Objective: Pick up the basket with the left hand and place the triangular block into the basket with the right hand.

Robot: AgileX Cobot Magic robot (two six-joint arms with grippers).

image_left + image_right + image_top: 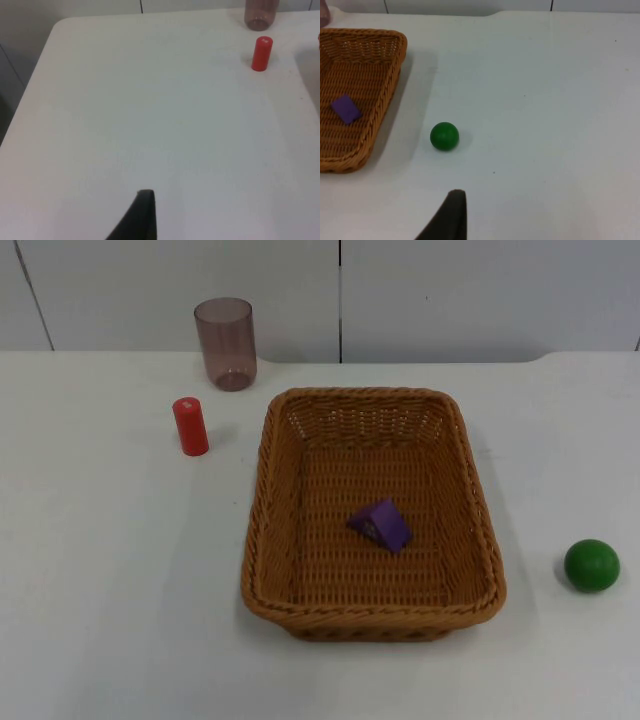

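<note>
A brown wicker basket (258, 510) stands on the white table at the middle. The purple triangular block (381, 524) lies inside it on the woven floor, slightly right of centre. From the right wrist view the basket's wall (385, 95) and the block (346, 109) are visible. My right gripper (452, 215) waits above bare table to the basket's right, near the green ball, holding nothing that I can see. My left gripper (144, 215) hangs back over bare table well to the left of the basket, with nothing near it.
A green ball (591, 565) rests right of the basket, seen close by in the right wrist view (444, 136). A red cylinder (190, 426) (261, 53) and a translucent purple cup (225, 343) (260, 12) stand left of the basket's far corner.
</note>
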